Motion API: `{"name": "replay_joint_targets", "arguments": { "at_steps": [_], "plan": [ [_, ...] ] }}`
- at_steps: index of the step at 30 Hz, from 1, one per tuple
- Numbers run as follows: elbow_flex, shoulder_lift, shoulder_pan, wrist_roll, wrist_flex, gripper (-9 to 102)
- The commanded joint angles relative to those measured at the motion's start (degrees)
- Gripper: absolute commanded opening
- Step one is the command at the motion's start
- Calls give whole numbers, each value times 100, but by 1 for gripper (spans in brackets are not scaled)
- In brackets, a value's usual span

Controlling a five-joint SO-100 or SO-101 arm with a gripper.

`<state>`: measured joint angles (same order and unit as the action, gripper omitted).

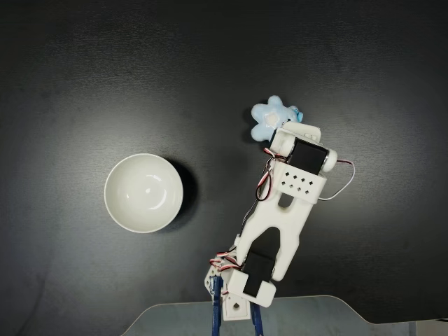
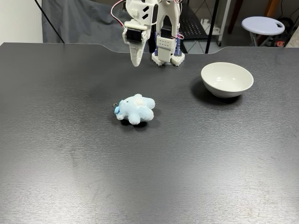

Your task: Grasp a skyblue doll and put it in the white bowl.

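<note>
The skyblue doll (image 2: pixel 136 108) lies flat on the black table, a small pale-blue plush with a whitish centre and a metal clasp at its left in this fixed view. My gripper (image 2: pixel 136 63) hangs well above the table behind it, tip pointing down, fingers together with nothing between them. Seen from above, the doll (image 1: pixel 271 116) shows just past the white wrist (image 1: pixel 299 157), which covers its near edge and hides my fingertips. The white bowl (image 2: pixel 227 79) stands empty to the doll's right; from above, the white bowl (image 1: pixel 143 192) sits left of the arm.
The arm's base (image 1: pixel 234 294) stands at the table's edge beside a clear plastic sheet (image 1: pixel 308 316). A grey cloth (image 2: pixel 77 21), a chair and a stool (image 2: pixel 264 23) stand beyond the table. Bare black tabletop (image 2: pixel 149 177) stretches in front of the doll.
</note>
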<state>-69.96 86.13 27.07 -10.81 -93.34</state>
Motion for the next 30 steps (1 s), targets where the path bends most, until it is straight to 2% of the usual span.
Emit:
{"name": "replay_joint_targets", "arguments": {
  "at_steps": [1, 5, 12, 16, 23, 30],
  "plan": [
    [246, -26, 404, -457, -18, -1],
    [246, -132, 545, -1635, -18, -1],
    [246, -132, 457, -5106, -123, -1],
    [255, -132, 457, -6398, -255, -1],
    [255, -132, 202, -6627, -246, -1],
    [272, -141, -1002, -6618, -176, -1]
  ]
}}
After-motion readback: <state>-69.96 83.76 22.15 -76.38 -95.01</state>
